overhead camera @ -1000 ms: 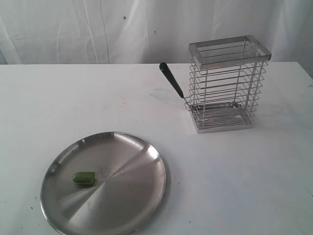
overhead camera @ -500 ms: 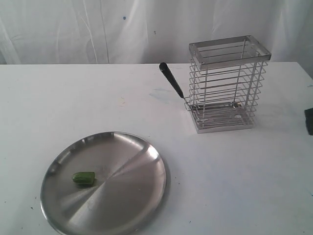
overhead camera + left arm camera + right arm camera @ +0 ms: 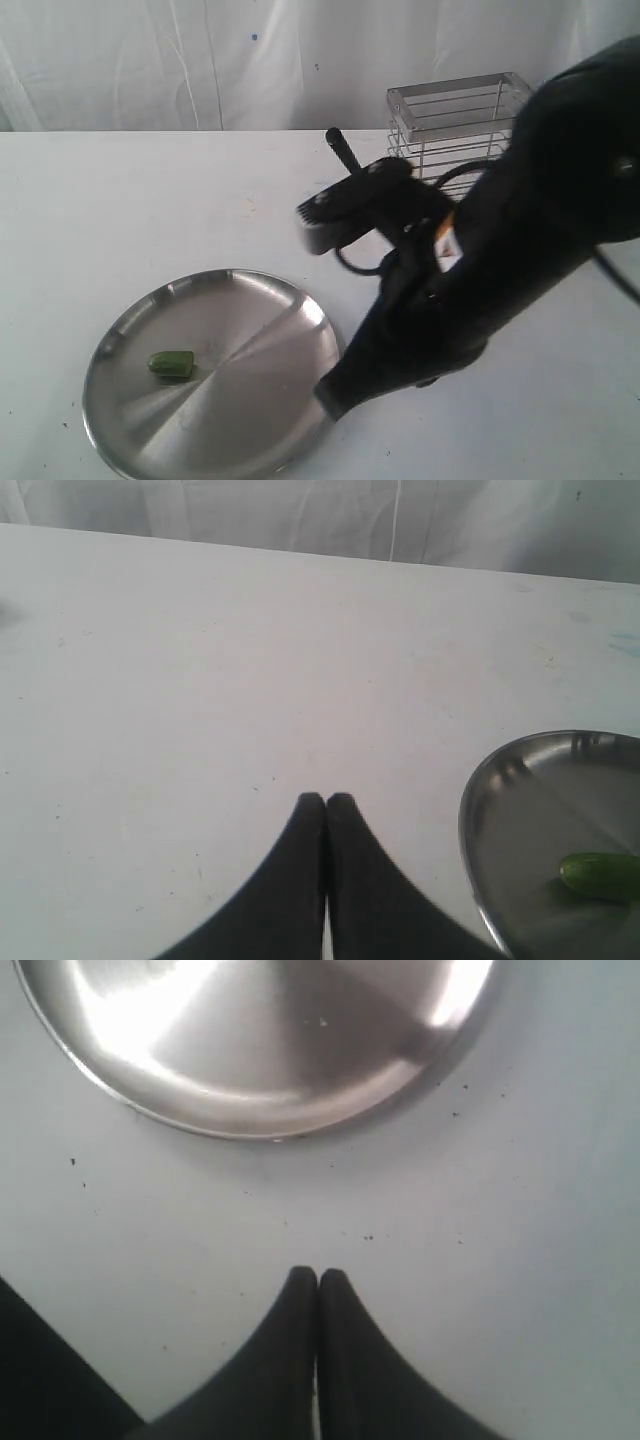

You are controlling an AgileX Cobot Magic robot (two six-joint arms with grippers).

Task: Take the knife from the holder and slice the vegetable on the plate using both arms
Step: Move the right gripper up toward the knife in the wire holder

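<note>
The plate (image 3: 260, 300) lies at the front left of the table with the green vegetable (image 3: 171, 364) on its left part. The holder (image 3: 455, 103) stands at the back, mostly hidden behind my right arm. Only the top of the knife's black handle (image 3: 342, 147) shows, sticking out beside the holder. My right gripper (image 3: 328, 396) is shut and empty, just off the plate's right edge; the right wrist view shows its fingertips (image 3: 303, 1282) pointing at the plate (image 3: 300, 1110). My left gripper (image 3: 326, 801) is shut and empty over bare table beside the plate (image 3: 480, 810) and vegetable (image 3: 600, 873).
A white cloth backdrop (image 3: 150, 60) hangs behind the white table (image 3: 120, 200). My bulky right arm (image 3: 520, 230) crosses the middle of the exterior view in front of the holder. The left arm does not show in that view.
My right arm has swept in from the right edge and now stretches across the table to the plate's right edge, covering most of the holder and knife. Plate and vegetable have not moved.
</note>
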